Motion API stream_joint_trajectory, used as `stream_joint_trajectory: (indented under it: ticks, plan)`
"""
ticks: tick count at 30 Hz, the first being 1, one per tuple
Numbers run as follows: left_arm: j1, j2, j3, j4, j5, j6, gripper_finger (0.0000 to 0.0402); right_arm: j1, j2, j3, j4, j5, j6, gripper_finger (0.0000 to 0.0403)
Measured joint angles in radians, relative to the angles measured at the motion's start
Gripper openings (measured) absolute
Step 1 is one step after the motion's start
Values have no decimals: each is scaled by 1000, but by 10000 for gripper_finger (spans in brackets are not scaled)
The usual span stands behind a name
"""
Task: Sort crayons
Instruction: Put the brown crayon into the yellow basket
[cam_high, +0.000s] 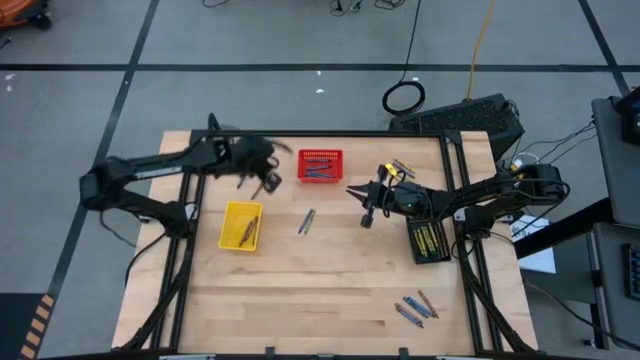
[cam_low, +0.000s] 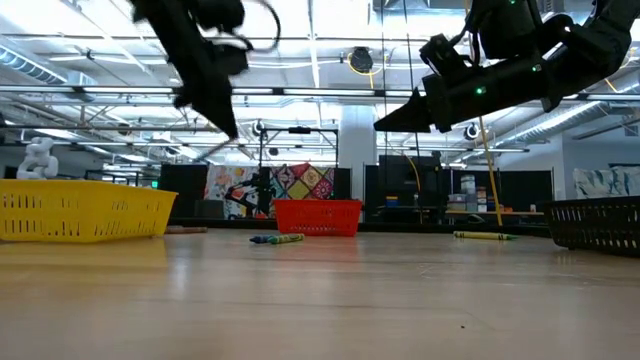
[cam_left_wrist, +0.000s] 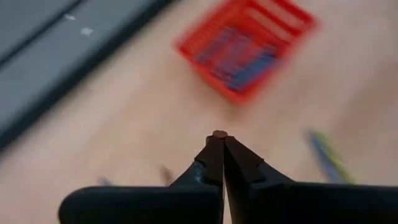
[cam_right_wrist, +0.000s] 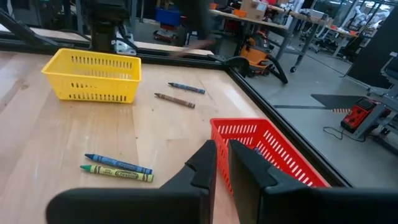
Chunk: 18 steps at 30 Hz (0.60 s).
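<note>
Left gripper (cam_left_wrist: 217, 140) raised, fingers (cam_left_wrist: 239, 163) pinched — right gripper (cam_high: 366, 205) aloft

Only one word can be read. The green crayon (cam_right_wrist: 116, 173), at the right wrist view's lower left, bears "Crayola" on its wrapper.

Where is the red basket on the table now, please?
In the high view, the red basket stands at the table's far edge near the middle, between the left gripper and the right gripper.

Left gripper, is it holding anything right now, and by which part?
The left gripper is shut on a small brown crayon, pinched at its very fingertips, with only the crayon's end showing. It is raised above the wooden table.
</note>
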Motion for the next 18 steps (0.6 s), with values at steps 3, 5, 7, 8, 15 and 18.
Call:
stream_joint_trajectory:
  ticks: [3,5,7,8,15,18]
  plan:
    - [-152,-51,0,-102,-26,-165,1,0,0,0,5,0,5,27]
    - [-255,-62,0,-209,-87,-307,1,0,0,0,5,0,6,27]
    - [-347,-59,-1,-332,-141,-466,1,0,0,0,12,0,20,27]
    - [-386,-59,-4,-389,-154,-547,1,0,0,0,13,0,30,27]
    - [-533,-59,-185,-413,-161,-957,1,21,0,0,9,-1,86,27]
    - [-545,-52,-265,-373,-156,-1003,0,67,0,0,6,-1,87,27]
